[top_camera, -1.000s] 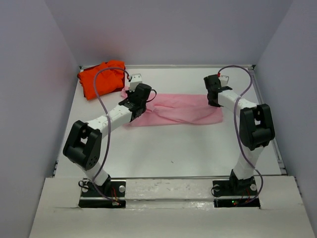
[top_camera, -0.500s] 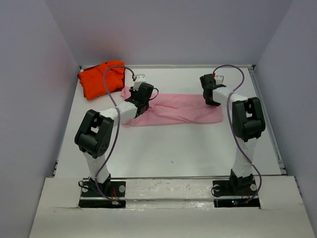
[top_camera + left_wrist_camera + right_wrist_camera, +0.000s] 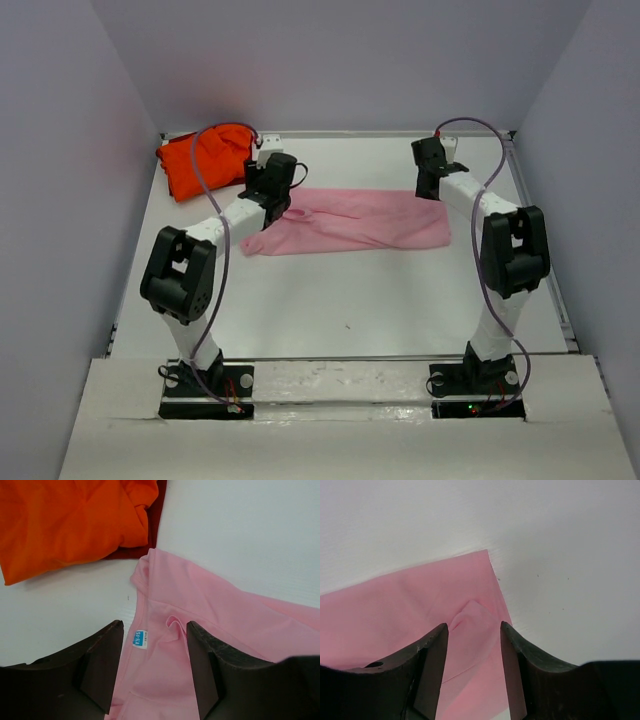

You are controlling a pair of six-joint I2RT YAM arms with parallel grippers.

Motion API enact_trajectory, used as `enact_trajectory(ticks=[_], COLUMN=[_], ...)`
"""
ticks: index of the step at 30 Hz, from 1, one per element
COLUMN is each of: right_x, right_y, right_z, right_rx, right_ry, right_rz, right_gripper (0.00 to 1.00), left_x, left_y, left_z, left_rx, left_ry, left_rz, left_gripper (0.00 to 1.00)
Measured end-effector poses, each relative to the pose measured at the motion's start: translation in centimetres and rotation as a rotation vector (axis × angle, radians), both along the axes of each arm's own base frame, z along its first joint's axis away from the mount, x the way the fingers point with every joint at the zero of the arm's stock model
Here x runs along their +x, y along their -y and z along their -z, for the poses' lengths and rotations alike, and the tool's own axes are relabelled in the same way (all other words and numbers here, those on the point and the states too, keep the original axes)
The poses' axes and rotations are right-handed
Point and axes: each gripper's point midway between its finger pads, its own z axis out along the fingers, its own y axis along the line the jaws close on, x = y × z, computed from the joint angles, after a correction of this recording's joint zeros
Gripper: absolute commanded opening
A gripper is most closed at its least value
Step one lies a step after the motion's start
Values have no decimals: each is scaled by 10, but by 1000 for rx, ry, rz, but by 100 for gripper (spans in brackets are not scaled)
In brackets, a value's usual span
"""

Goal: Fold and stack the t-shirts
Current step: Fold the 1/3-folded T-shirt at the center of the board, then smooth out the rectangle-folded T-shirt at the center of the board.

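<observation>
The flat t-shirt (image 3: pixel 360 222) lies stretched left to right across the middle of the surface (image 3: pixel 340 300). The bunched t-shirt (image 3: pixel 200 160) sits in the far left corner, just beside its left end. My left jaws hang over that end, and my right jaws over the far right corner.

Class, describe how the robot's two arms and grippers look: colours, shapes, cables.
Both the left arm and right arm have white links, bulky black joint housings and black base plates. A thin purplish cable loops along each. The left gripper and right gripper each have two dark, flat, blunt-tipped fingers.
</observation>
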Motion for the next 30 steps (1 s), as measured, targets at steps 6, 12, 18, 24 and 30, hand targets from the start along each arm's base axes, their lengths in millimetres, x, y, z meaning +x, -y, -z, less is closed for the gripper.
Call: enact_trajectory(ticks=[6,12,18,24,30], right_x=[6,-3,-7,-8,-9], right_y=[-24,-49,-57,-57,-58], right_z=[-43,-18,4,18,28], right_rx=[112,182,197,191,193], right_ry=[102,36,-18,-48,-69], right_rz=[-93,-174,-194,-191,-184], right_gripper=[52,52,52,52,51], left_x=[-14,-38,-54,-75,-76], left_y=[13,38,68,77,82], left_z=[-49,-52,35,79,78], left_rx=[-148,-284,-294,-271,-276], left_ry=[77,73,-126,-251,-246], left_rz=[54,139,180,190,192], left_gripper=[65,63,61,60,60])
